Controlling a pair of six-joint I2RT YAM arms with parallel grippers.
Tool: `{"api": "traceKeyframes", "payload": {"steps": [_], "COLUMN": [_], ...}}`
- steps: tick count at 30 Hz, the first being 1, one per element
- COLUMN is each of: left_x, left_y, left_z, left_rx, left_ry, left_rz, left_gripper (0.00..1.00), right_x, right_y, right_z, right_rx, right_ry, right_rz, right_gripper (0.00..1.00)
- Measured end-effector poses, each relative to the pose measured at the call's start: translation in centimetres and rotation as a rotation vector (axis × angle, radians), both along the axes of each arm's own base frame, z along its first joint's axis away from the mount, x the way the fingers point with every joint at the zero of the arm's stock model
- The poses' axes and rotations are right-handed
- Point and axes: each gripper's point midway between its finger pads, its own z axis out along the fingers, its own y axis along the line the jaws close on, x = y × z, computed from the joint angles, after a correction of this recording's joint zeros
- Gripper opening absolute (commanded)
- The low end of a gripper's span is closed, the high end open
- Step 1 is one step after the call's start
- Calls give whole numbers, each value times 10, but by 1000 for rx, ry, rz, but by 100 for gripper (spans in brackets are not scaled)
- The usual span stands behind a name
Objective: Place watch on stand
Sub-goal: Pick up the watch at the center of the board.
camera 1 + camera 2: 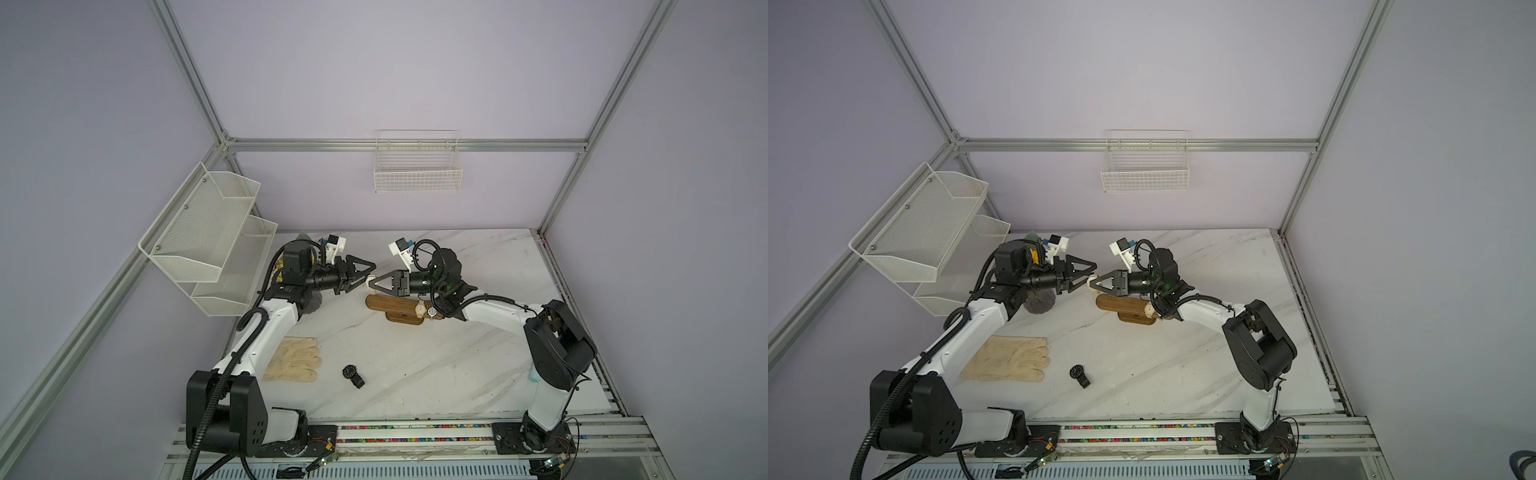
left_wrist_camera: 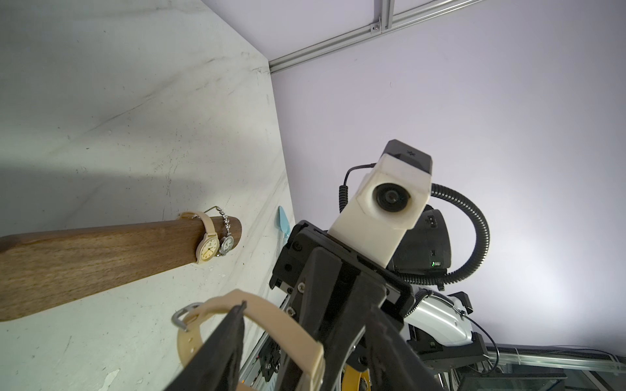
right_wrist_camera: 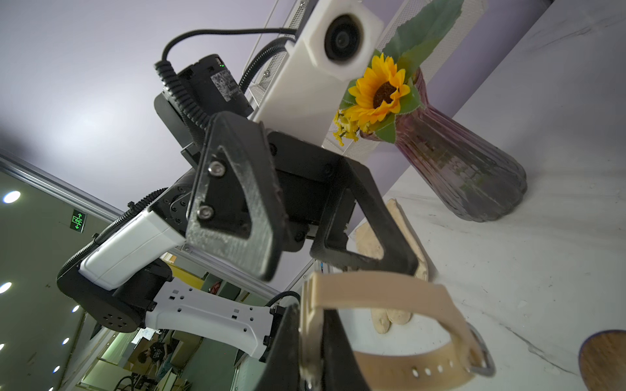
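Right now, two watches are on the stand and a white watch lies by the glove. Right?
No. The watch by the glove is black, not white; both top views show it. The stand does hold two: a beige watch and a silver watch.

Cream glove (image 1: 293, 359) flat on table (image 1: 436, 374); sunflower (image 3: 381, 91) in vase (image 3: 464, 166).
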Motion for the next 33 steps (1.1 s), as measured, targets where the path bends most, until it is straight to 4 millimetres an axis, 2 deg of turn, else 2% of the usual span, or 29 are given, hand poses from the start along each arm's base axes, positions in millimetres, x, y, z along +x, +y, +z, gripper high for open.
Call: {"api": "traceKeyframes", "payload": {"steps": [2, 4, 9, 10, 12, 14, 16, 17, 20, 22, 25, 33], "left_x": [-3, -6, -8, -8, -8, -9, -10, -11, -13, -15, -17, -17], "left_y": [2, 3, 2, 2, 1, 1, 2, 3, 7, 9, 10, 10], "left_z": [-1, -1, 6, 7, 7, 6, 6, 7, 15, 20, 23, 18], "left_rx": [-3, -8, -17, -19, -21, -24, -24, -24, -23, -22, -20, -41], "left_ry": [-4, -10, -48, -50, -51, -52, -49, -53, -84, -103, -117, -112], "left_rz": [5, 4, -10, -12, -16, -18, -13, -10, 1, 4, 3, 0], "left_gripper": [38, 33, 30, 33, 52, 64, 67, 67, 56, 44, 38, 37], "right_x": [0, 1, 0, 0, 0, 0, 1, 1, 2, 4, 8, 13], "right_y": [1, 2, 3, 3, 3, 3, 4, 4, 5, 3, 1, -5], "right_z": [2, 6, 13, 13, 13, 14, 14, 13, 10, 9, 9, 13], "right_rx": [6, 17, 32, 33, 33, 35, 35, 34, 30, 29, 30, 42], "right_ry": [5, 7, 15, 18, 24, 24, 25, 26, 31, 32, 36, 50], "right_rz": [5, 9, 20, 21, 25, 27, 28, 28, 29, 23, 15, 5], "right_gripper": [8, 8, 8, 8, 8, 8, 8, 8, 8, 8, 8, 8]}}
